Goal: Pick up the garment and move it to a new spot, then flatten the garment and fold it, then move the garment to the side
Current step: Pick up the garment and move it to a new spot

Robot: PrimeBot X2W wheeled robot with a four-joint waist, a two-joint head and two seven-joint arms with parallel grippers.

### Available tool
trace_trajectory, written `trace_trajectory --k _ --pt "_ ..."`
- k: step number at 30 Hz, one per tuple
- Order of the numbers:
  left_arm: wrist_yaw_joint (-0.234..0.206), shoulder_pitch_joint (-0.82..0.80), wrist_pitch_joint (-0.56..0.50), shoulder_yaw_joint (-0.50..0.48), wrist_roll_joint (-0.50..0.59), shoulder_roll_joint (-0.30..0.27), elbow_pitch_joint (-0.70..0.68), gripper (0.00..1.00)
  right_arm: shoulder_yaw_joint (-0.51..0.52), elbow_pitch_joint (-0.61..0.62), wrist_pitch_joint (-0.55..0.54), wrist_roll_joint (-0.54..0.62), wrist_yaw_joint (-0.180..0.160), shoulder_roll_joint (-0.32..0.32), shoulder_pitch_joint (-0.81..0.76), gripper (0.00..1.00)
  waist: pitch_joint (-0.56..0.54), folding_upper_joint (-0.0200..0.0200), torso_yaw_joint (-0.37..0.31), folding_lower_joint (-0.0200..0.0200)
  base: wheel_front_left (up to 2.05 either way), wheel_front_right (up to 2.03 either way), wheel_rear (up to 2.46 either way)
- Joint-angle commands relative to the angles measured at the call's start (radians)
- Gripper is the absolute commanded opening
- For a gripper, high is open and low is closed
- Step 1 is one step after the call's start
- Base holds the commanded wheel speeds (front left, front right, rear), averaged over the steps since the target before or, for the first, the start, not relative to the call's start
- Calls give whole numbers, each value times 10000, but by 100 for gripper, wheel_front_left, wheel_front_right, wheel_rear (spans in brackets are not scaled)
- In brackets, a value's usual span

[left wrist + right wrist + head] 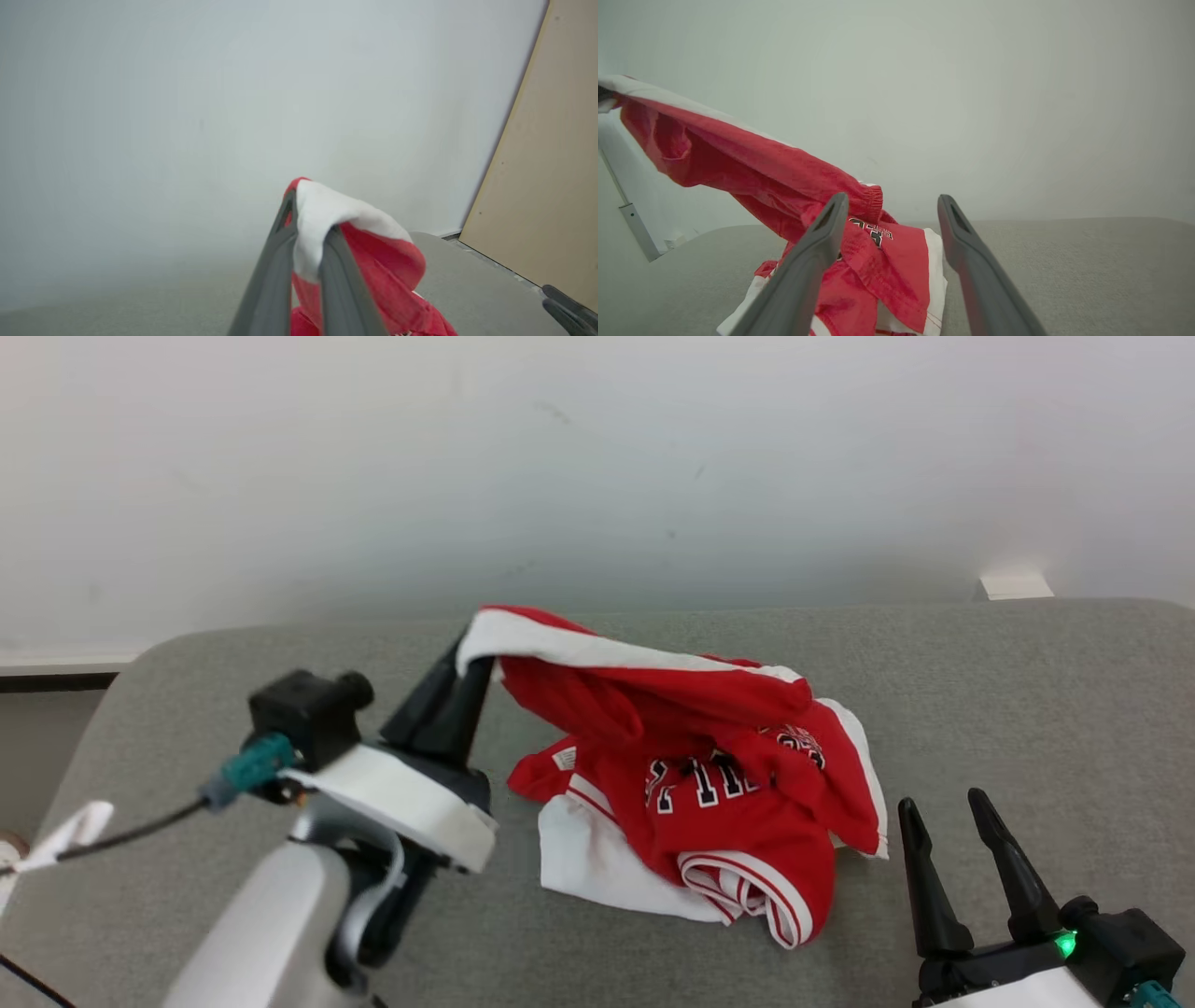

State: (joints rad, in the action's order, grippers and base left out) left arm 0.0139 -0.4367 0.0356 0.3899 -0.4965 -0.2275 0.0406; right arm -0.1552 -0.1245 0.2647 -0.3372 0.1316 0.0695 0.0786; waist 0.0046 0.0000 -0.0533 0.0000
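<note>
A red and white garment (709, 775) with dark lettering lies crumpled in the middle of the grey table (1027, 709). My left gripper (474, 658) is shut on its white-banded edge and holds that corner lifted above the table, the cloth stretching down to the pile. In the left wrist view the white band of the garment (322, 219) is pinched between the fingers of the left gripper (306, 219). My right gripper (941, 800) stands open at the lower right, just right of the pile, holding nothing. In the right wrist view the right gripper (892, 203) has the garment (784, 182) to its left.
A pale wall rises behind the table. A small white block (1015, 585) sits at the table's far right edge. A tan panel (551, 186) leans at the right of the left wrist view. The grey surface spreads to the right of the pile.
</note>
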Motion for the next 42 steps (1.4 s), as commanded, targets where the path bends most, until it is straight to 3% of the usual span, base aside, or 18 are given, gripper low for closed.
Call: trace_trajectory --k 1,7,15,22,32,42 --pt "-44 -250 -117 -141 90 -243 -106 0 20 22 -9 -2 -18 34 -74 100 -62 0 271 0 0 0 0" --pt "-98 -1240 -919 -721 50 -1098 -144 0 3 14 -9 -33 -18 -58 -246 100 -66 0 1197 0 0 0 0" --pt "115 -2278 -1169 -1218 -367 -1460 1023 0 -79 9 -8 -13 -18 -109 -192 100 -27 0 2567 0 0 0 0" --pt "207 -3508 -784 -1526 -237 -1710 2613 0 -268 -91 -9 -51 -18 -135 -28 100 23 0 3252 0 0 0 0" --pt "567 -3826 -679 -1193 -280 -1687 4686 0 -404 -142 -8 -149 -18 -167 144 100 315 0 3429 0 0 0 0" --pt "597 -3922 -429 -1117 -406 -1555 7695 0 -571 -267 -9 -205 -18 -106 525 100 876 0 2761 0 0 0 0"
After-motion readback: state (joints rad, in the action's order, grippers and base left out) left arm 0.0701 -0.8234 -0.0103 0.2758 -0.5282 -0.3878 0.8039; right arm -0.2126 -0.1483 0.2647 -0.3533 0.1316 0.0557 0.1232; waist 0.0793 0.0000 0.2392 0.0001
